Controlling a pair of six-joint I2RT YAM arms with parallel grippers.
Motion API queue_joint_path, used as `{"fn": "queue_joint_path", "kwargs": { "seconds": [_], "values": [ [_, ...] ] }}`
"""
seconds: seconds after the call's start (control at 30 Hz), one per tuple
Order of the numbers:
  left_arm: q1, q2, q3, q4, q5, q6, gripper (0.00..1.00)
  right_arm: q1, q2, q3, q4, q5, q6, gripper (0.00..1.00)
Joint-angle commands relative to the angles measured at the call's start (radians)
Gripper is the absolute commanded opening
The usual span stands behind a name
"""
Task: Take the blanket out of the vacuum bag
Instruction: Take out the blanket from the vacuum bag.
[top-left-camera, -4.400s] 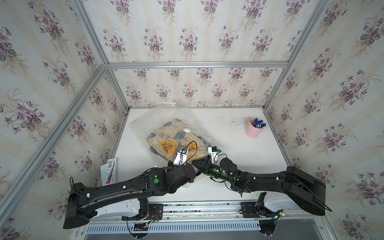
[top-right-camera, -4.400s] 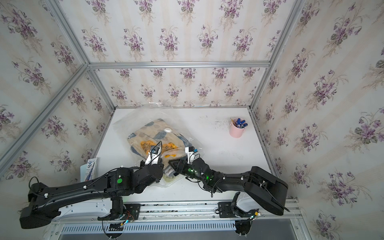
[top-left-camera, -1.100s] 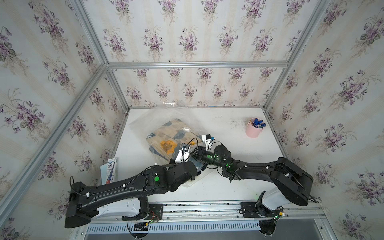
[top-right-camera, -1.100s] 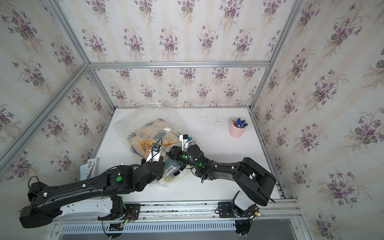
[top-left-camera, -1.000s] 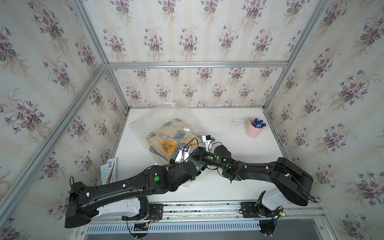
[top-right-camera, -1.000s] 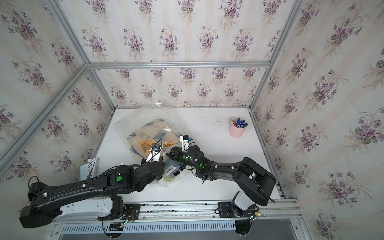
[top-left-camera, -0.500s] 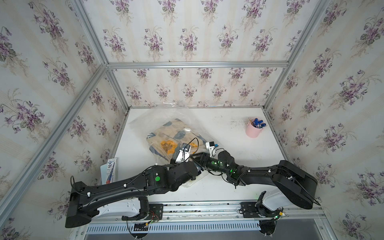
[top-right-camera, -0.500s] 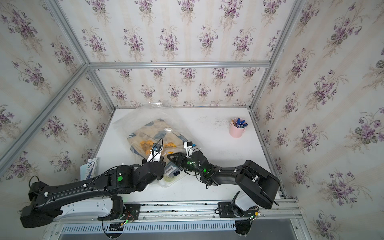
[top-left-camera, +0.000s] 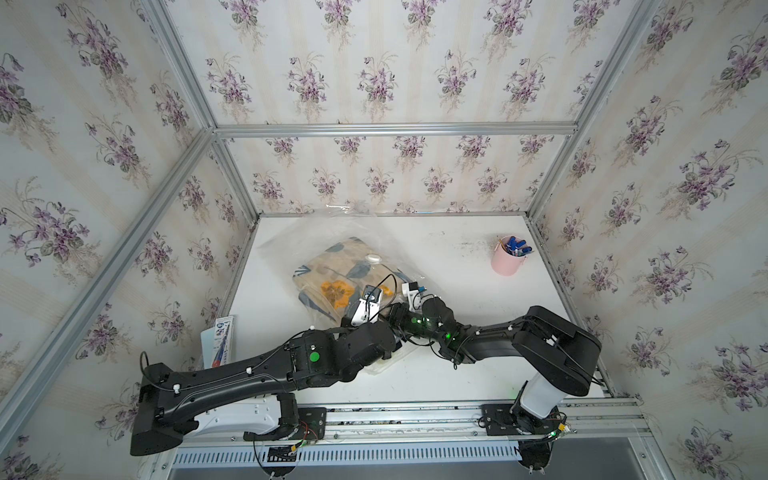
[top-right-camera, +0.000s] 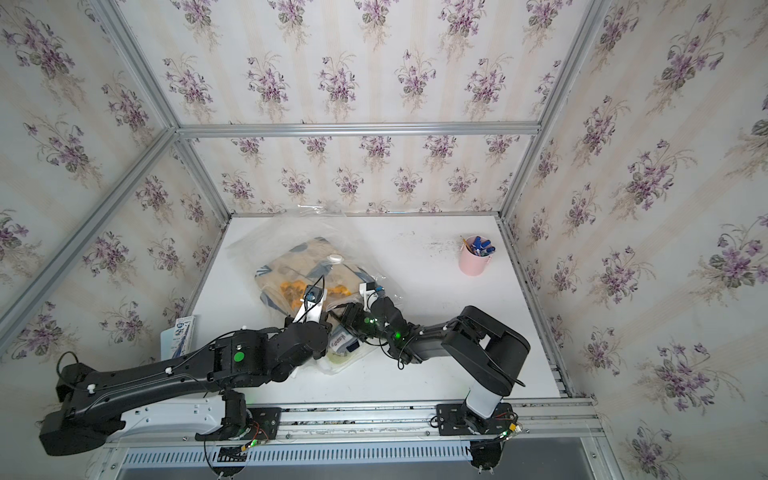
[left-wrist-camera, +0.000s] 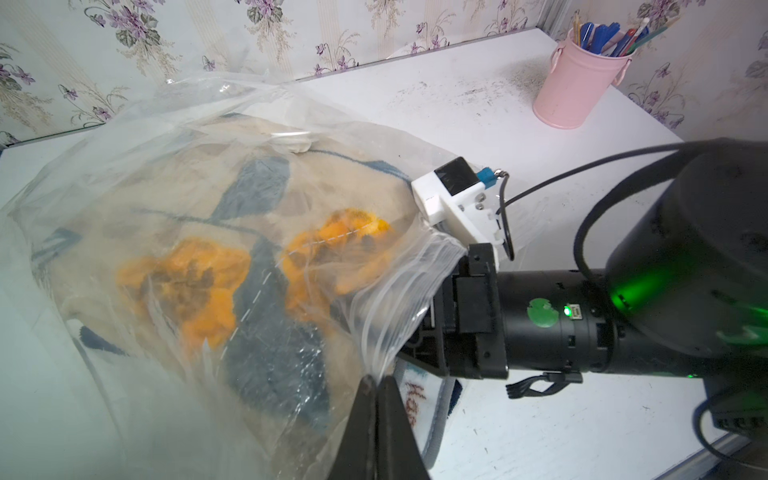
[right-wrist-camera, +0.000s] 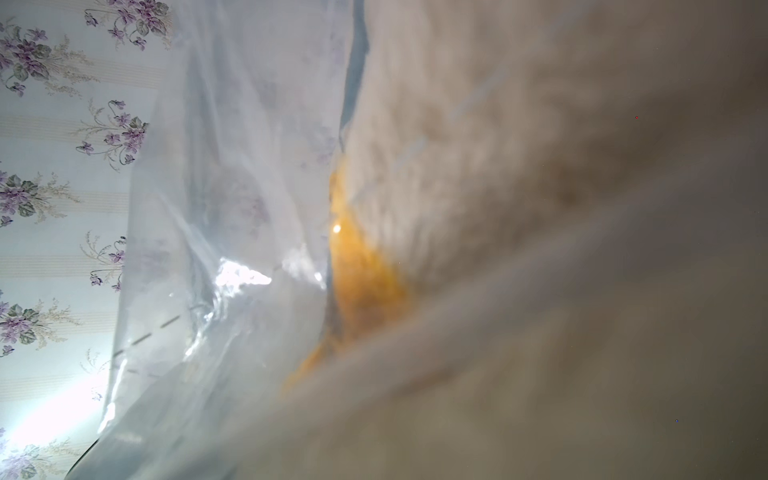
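Our left gripper (left-wrist-camera: 376, 384) pinches the slippery vacuum bag (left-wrist-camera: 145, 137); the right gripper (left-wrist-camera: 449, 316), we cannot tell. We'd grip the soft blanket (left-wrist-camera: 257, 183) edge.

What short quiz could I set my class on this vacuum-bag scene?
1. True or false: the pink pail stands apart from the vacuum bag.
2. The left hand pinches: A the pail; B the bag's plastic edge; C nothing.
3. Name what lies inside the bag.
Key: 1 true; 2 B; 3 the blanket.
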Motion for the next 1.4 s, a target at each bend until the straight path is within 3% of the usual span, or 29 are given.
{"fn": "queue_joint_path", "kwargs": {
  "seconds": [0.0,0.17,0.37,0.53,0.67,1.07,1.37],
  "values": [
    [0.000,-0.006,0.006,0.008,0.002,0.002,0.00,0.001,0.005,0.010,0.054,0.042,0.009,0.57],
    [0.000,-0.009,-0.008,0.006,-0.004,-0.008,0.00,0.001,0.022,0.062,-0.007,0.072,-0.025,0.55],
    [0.000,-0.027,-0.012,0.003,-0.002,-0.015,0.00,-0.003,0.097,0.086,0.094,0.068,0.003,0.53],
    [0.000,-0.041,-0.005,-0.012,-0.002,-0.017,0.00,0.001,0.091,0.089,0.132,0.054,0.006,0.17],
    [0.000,-0.048,0.017,-0.035,-0.002,-0.013,0.00,0.014,0.031,0.068,0.178,0.036,0.004,0.00],
    [0.000,-0.063,0.039,-0.068,-0.025,-0.021,0.00,0.056,-0.168,0.039,0.057,0.060,-0.011,0.00],
    [0.000,-0.034,0.052,-0.062,-0.035,-0.022,0.00,0.116,-0.368,-0.155,-0.007,0.126,-0.032,0.00]
  ]
}}
